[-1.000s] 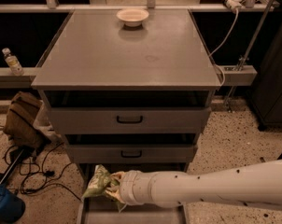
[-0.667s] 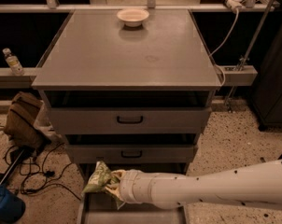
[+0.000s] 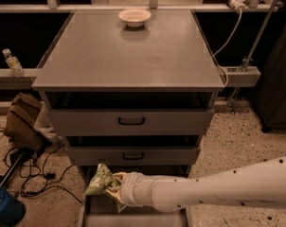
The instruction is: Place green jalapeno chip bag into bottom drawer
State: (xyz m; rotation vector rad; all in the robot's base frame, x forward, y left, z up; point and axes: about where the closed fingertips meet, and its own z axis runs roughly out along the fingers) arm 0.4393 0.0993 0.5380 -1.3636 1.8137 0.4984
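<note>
Gripper (image 3: 113, 186) on the white arm (image 3: 214, 190) pinches the crinkled mottled-green jalapeno chip bag (image 3: 99, 181). The bag juts out to the gripper's left, held over the left side of the pulled-out grey metal bottom drawer (image 3: 133, 218).

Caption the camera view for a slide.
The gripper holds the green chip bag above the left edge of the open bottom drawer; white bowl on the cabinet top.

The gripper (image 3: 113, 186), reaching from the right, holds the green jalapeno chip bag (image 3: 100, 180) over the left side of the bottom drawer (image 3: 138, 220), below the two upper drawers (image 3: 131, 122). A bowl (image 3: 134, 17) sits far back on the cabinet top (image 3: 129, 60).
</note>
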